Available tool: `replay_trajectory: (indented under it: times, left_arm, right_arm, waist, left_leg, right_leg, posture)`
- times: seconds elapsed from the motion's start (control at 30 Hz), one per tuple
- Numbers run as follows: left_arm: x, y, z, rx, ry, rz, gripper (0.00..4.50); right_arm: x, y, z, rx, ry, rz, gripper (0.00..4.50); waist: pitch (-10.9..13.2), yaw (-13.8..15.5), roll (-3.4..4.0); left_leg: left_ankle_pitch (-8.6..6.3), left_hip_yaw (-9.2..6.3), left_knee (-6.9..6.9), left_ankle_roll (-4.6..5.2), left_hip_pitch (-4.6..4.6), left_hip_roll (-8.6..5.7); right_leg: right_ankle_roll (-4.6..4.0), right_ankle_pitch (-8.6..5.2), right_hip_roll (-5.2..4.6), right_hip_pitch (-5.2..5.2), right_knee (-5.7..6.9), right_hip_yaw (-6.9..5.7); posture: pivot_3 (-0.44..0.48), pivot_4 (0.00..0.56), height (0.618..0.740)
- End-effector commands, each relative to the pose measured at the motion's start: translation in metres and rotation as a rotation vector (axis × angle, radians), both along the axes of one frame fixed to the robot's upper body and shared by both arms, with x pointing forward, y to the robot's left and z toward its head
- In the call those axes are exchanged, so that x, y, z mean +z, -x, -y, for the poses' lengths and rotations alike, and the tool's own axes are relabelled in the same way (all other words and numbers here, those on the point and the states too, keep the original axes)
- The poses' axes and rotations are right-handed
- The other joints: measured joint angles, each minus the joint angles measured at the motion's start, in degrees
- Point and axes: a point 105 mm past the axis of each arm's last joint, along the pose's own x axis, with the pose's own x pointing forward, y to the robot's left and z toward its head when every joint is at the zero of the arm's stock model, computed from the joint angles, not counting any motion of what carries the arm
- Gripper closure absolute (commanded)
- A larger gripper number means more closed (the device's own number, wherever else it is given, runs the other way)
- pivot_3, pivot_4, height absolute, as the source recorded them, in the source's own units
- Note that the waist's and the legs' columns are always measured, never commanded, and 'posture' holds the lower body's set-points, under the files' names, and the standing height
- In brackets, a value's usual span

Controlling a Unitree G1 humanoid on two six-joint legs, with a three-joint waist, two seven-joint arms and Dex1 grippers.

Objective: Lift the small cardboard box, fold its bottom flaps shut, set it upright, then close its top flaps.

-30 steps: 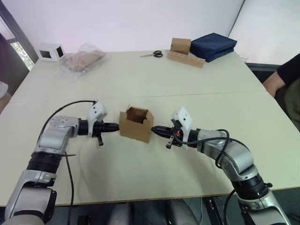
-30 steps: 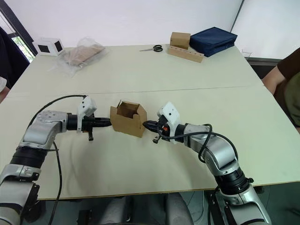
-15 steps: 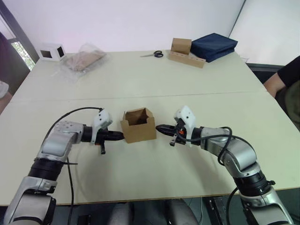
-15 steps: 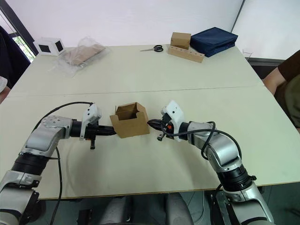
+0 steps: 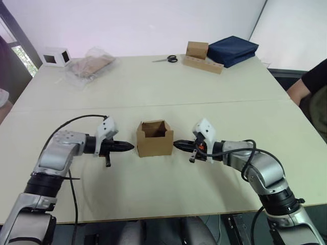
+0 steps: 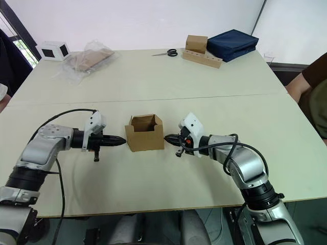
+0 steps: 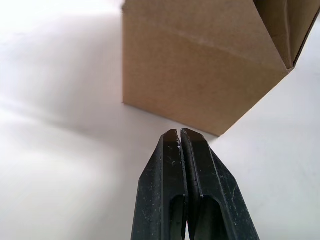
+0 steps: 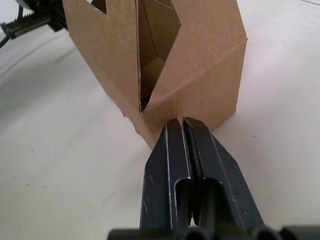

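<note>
Two grippers flank the small cardboard box point(image 5: 155, 138), which sits upright on the bench point(image 5: 204, 97), top open, flaps standing up. Left gripper point(image 5: 131, 147) is on the box's left side, tip just short of the wall, fingers clenched together on nothing; wrist view shows a sliver of bench between tip and box. Right gripper point(image 5: 176, 145) is on the box's right side, also pinched closed and empty, tip at or nearly at the lower edge of the wall — can't tell if it's touching.

Judgement: box looks set upright, so step in hand is prob. closing the top flaps. To do it well: bring each closed gripper up above the flap hinge line on its own side of the box, then sweep inward & down, using the finger side as a paddle. Do one opposing pair first, then the other pair over it, so flaps don't jam. Box is light and prob. slides easily, so keep one gripper bracing the far wall while the other pushes. Press gently; corrugated walls could buckle.

Far beyond the box: scissors point(image 5: 168, 59), all well clear.
</note>
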Motion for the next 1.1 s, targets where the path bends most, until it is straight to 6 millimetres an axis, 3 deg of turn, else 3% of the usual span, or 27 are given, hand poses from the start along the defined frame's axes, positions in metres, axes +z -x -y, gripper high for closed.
replay_trajectory:
  times: [0.03,0.17,0.27,0.47,0.7,1.1]
  left_arm:
    - [0.031,-0.001,-0.009,0.002,0.031,0.086,4.45]
    - [0.067,-0.005,0.001,0.015,0.178,0.108,4.45]
    - [0.075,-0.001,0.010,-0.015,0.212,0.106,4.45]
    - [0.075,0.005,0.023,-0.041,0.252,0.077,4.45]
    - [0.071,0.002,0.023,-0.013,0.250,0.083,4.45]
    - [0.057,-0.003,0.027,0.035,0.263,0.080,4.45]
  right_arm:
    - [0.017,-0.005,0.014,-0.020,0.023,0.083,4.50]
    - [0.031,-0.014,0.025,-0.050,-0.042,0.098,4.50]
    - [0.037,-0.016,0.023,-0.022,-0.095,0.088,4.50]
    - [0.050,-0.027,0.006,0.073,-0.221,0.048,4.50]
    - [0.055,-0.030,-0.009,0.166,-0.255,0.030,4.50]
    - [0.043,-0.029,-0.020,0.228,-0.235,-0.011,4.50]
  waist:
    - [0.0,0.0,0.00]
    - [0.0,0.1,0.00]
    - [0.0,0.0,0.00]
    - [0.0,-0.4,0.00]
    - [0.0,-0.1,0.00]
    - [0.0,-0.1,0.01]
  left_leg:
    - [0.00,0.00,0.00,0.00,0.00,0.00]
    - [0.00,-0.01,0.01,0.00,0.00,0.00]
    - [0.00,0.00,0.00,0.00,0.00,0.00]
    - [0.00,0.01,-0.02,0.00,0.03,0.02]
    - [0.00,0.01,-0.01,0.00,0.02,0.00]
    - [0.00,0.01,-0.01,-0.01,0.02,0.01]
  right_leg:
    - [0.00,0.00,0.00,0.00,0.00,0.00]
    - [0.00,0.00,0.00,0.01,0.01,-0.01]
    - [0.00,0.00,0.00,0.01,0.00,0.00]
    - [0.00,0.00,0.03,-0.01,0.03,0.01]
    - [0.00,0.00,-0.01,0.01,-0.02,0.01]
    - [0.00,0.00,0.00,-0.01,0.01,0.00]
  posture:
    - [0.000,0.150,0.740]
    - [0.000,0.150,0.740]
    - [0.000,0.150,0.740]
    - [0.000,0.150,0.740]
    - [0.000,0.150,0.740]
    - [0.000,0.150,0.740]
